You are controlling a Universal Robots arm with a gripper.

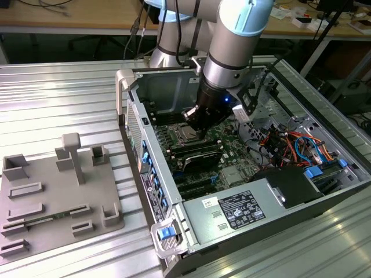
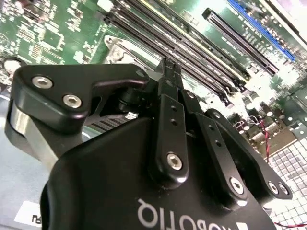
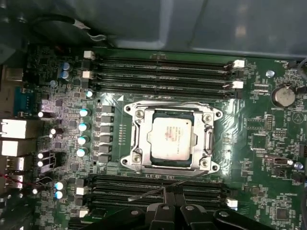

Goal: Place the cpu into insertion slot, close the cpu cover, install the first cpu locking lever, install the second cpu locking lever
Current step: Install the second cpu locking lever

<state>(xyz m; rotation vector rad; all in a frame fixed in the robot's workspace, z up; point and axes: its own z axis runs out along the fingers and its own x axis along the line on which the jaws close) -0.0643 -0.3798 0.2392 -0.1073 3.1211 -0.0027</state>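
In the exterior view, the arm reaches down into the open computer case (image 1: 255, 191), its gripper (image 1: 200, 119) low over the green motherboard (image 1: 232, 153), just beside the insertion slot (image 1: 186, 138), where a silvery square glints.

In the second wrist view, the gripper's (image 2: 169, 67) black fingers (image 2: 165, 112) are pressed together, tips meeting with nothing between them, above the long memory slots (image 2: 192, 52).

In the first wrist view, the cpu (image 3: 171, 139) lies flat in the insertion slot (image 3: 134, 158), its pale silver-grey top faintly marked. The cpu cover (image 3: 209, 136), a thin metal frame, lies closed around it. A thin locking lever (image 3: 165, 188) slants across the memory slots (image 3: 158, 72) near the fingertips (image 3: 168, 211).
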